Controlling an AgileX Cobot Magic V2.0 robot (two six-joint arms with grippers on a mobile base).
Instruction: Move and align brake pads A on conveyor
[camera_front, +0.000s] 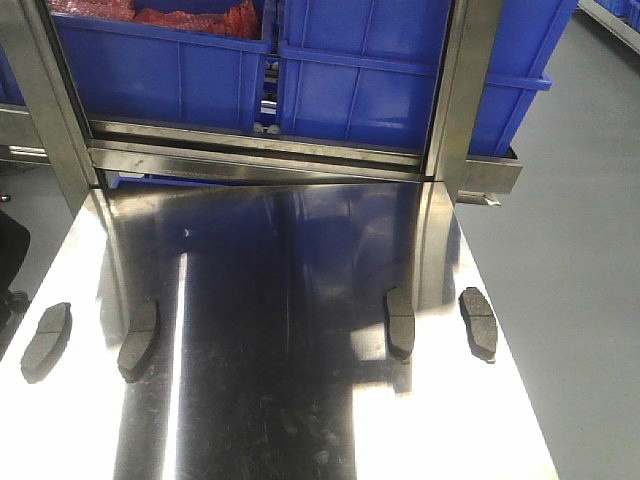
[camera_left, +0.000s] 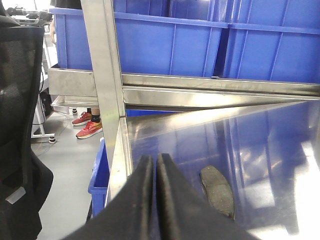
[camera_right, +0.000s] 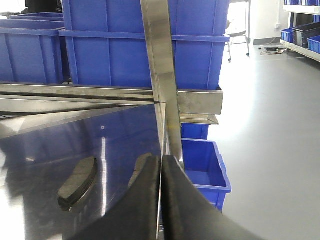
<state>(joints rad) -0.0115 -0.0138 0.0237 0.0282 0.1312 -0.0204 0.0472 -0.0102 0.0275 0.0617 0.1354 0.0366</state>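
L gripper (camera_left: 153, 159): we see its two black fingers (camera_left: 132, 205) pressed together at the tips, only a hairline seam between them, nothing clamped. R gripper (camera_right: 160, 160) is the same, fingers (camera_right: 187, 205) closed on each other & empty. Each shows only in its own wrist cam; the front cam catches neither.

L wrist cam: one brake pad (camera_left: 217, 191) lies flat on the stainless-steel table (camera_left: 270, 145), just right of the L fingers, beside them and not between them; contact we can't judge. The fingers sit over the table's left edge. Further out: a steel frame post (camera_left: 107, 75), blue bins (camera_left: 165, 47) on the shelf behind, a black mesh chair (camera_left: 20, 100) at far left, red shoes (camera_left: 87, 127) on the floor & a blue crate (camera_left: 99, 175) below table level. Chair & shoes show in no other view.

R wrist cam: two pads on the table (camera_right: 60, 145). One pad (camera_right: 78, 182) lies well left of the R fingers; the other pad (camera_right: 141, 167) is right against the left finger in the pic, partly hidden behind it. Outward: a steel post (camera_right: 162, 75), blue bins (camera_right: 115, 55), a blue crate (camera_right: 207, 165) on the grey floor (camera_right: 270, 150).

Front cam alone shows all four brake pads at once, in a rough row across the table (camera_front: 300, 420): a far-left pad (camera_front: 47, 340) & a second pad (camera_front: 138, 342) by the left edge, a third pad (camera_front: 400, 322) & a far-right pad (camera_front: 478, 323) by the right edge, w/ a wide gap between the pairs. It also shows red stuff (camera_front: 200, 15) in one bin (camera_front: 150, 75)
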